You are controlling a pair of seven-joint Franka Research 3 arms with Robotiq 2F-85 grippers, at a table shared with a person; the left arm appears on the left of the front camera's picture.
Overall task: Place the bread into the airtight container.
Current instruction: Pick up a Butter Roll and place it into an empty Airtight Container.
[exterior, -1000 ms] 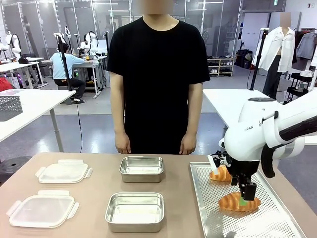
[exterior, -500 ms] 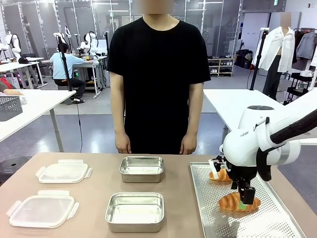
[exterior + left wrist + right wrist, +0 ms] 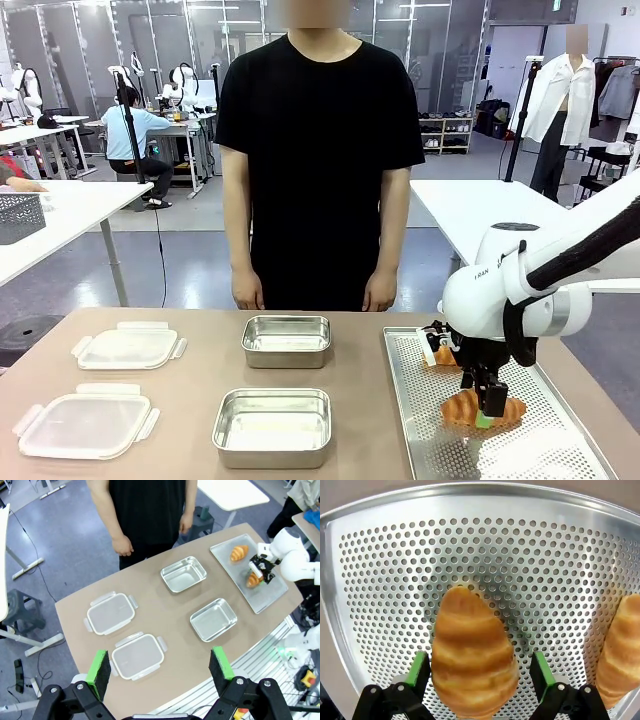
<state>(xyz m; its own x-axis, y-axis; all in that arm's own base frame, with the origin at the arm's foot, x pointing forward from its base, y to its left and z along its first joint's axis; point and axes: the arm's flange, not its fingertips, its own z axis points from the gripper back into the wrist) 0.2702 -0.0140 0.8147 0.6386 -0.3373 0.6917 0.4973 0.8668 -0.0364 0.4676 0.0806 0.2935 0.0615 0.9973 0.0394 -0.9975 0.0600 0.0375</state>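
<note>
The bread, a golden croissant (image 3: 472, 665), lies on the perforated metal tray (image 3: 545, 555). My right gripper (image 3: 480, 670) straddles it, and a narrow gap shows between each green pad and the crust, so it is open. From the front, the same gripper (image 3: 484, 414) is down over that croissant (image 3: 458, 408). Two steel airtight containers (image 3: 286, 340) (image 3: 272, 425) stand open at mid-table. My left gripper (image 3: 160, 667) hangs high above the table, open and holding nothing.
A second croissant (image 3: 440, 355) lies at the far end of the tray (image 3: 420, 440). Two clear lids (image 3: 127, 347) (image 3: 85, 424) rest at the table's left. A person in black stands at the far edge, hands hanging by their sides.
My right gripper has sunk lower over the near croissant and its jaws have narrowed towards it. The croissant has not moved, and neither has the person.
</note>
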